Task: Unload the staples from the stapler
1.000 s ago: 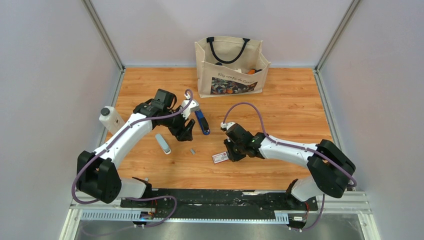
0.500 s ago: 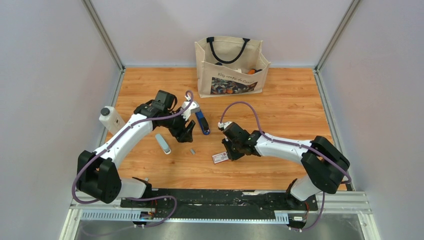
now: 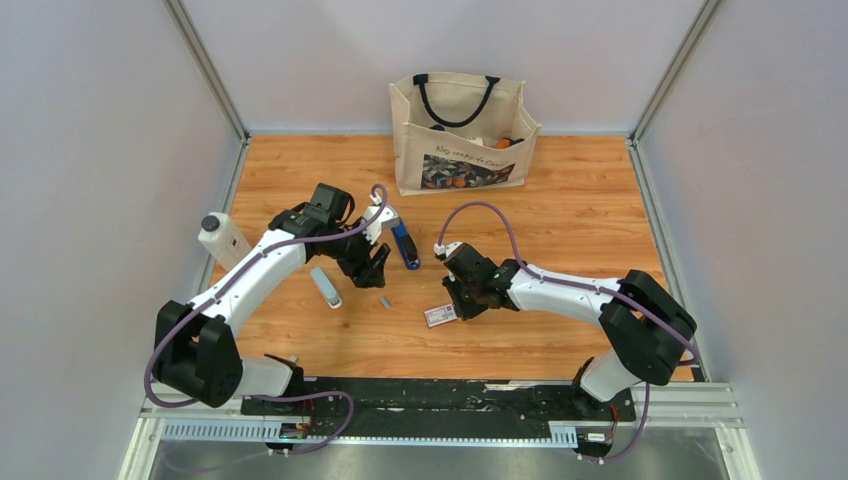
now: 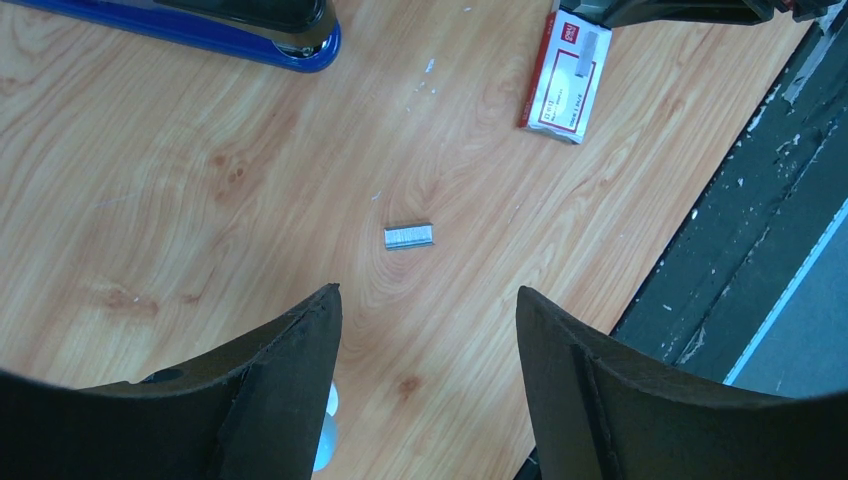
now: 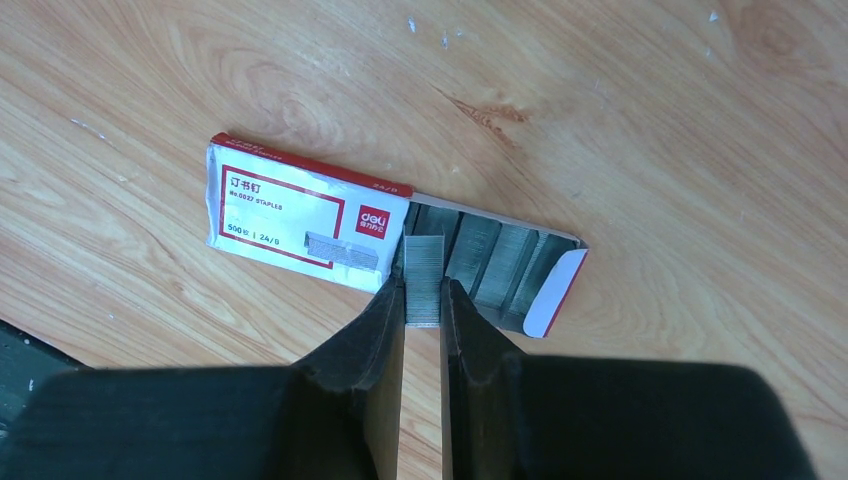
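The blue stapler (image 3: 404,245) lies on the wooden table just right of my left gripper (image 3: 372,268); its blue tip (image 4: 240,45) shows at the top of the left wrist view. A short silver strip of staples (image 4: 409,236) lies loose on the wood ahead of my left gripper (image 4: 428,300), which is open and empty. The same strip (image 3: 384,301) shows in the top view. My right gripper (image 5: 423,285) is shut on another strip of staples (image 5: 424,255), held over the open end of the white-and-red staple box (image 5: 300,215).
A canvas tote bag (image 3: 462,135) stands at the back of the table. A white bottle (image 3: 222,240) sits at the left wall and a white-grey stick tool (image 3: 325,287) lies left of the loose strip. The staple box (image 3: 440,315) lies near the black front rail (image 3: 430,395).
The right arm has shifted slightly left, its gripper staying over the staple box. The left gripper has barely moved.
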Available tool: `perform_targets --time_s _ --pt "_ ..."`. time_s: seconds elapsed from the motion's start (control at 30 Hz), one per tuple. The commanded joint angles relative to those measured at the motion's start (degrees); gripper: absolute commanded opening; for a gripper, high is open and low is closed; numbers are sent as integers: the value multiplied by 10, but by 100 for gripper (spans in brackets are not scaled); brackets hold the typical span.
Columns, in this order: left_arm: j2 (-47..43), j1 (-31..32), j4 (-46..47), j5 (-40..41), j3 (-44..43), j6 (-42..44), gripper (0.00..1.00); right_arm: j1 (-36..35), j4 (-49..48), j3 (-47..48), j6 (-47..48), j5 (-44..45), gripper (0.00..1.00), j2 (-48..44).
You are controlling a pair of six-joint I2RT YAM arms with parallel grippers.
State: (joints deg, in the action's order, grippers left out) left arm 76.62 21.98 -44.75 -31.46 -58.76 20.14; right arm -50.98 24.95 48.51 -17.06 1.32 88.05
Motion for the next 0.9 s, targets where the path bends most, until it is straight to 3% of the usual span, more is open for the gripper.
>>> perform_targets --time_s 0.0,0.27,0.87 --pt "-23 -3 10 -9 1 19 73 -4 2 22 6 7 15 6" --pt "-26 -4 10 -1 3 21 73 -4 1 20 6 -1 26 0" --pt "-25 -4 13 1 5 22 74 -4 19 26 12 17 32 -62"
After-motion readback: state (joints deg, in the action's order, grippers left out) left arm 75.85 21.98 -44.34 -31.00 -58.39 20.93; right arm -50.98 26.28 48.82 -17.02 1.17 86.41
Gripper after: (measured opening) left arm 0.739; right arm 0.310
